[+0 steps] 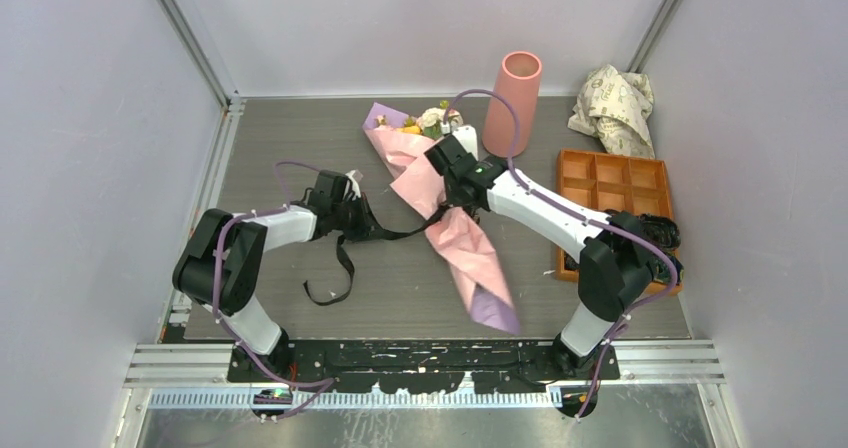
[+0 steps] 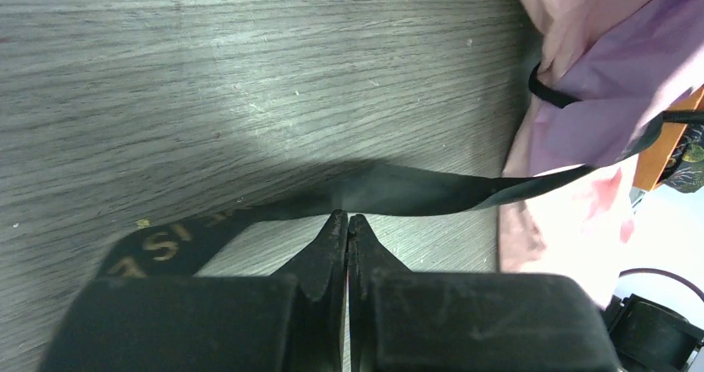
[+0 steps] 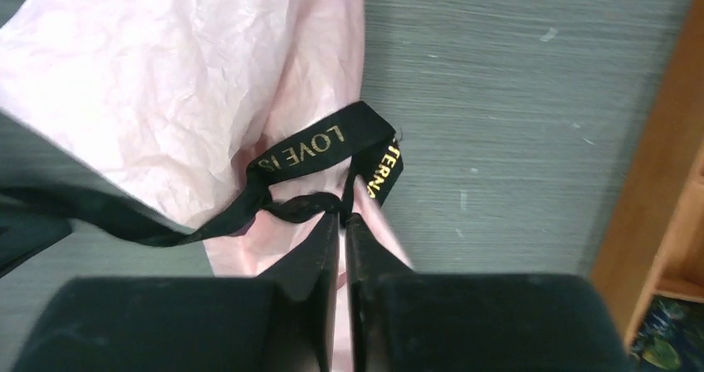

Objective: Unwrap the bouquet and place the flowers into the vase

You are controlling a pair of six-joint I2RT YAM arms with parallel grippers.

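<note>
left tool (image 2: 347, 220) pinching ribbon (image 2: 432, 191) | right tool (image 3: 343, 218) clamped on ribbon | both reaching inward, left low, right raised

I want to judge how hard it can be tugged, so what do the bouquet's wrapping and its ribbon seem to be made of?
The wrapping looks like thin pink paper with a matte finish, going by its fine crinkles and creases. The ribbon looks like black woven fabric, possibly satin: it has a faint sheen, carries gold printed lettering, and twists limply.

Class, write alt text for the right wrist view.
The right gripper is shut on a black ribbon with gold lettering, at its knot on crumpled pink wrapping paper. Behind are a grey wood-grain table and an orange tray.
</note>
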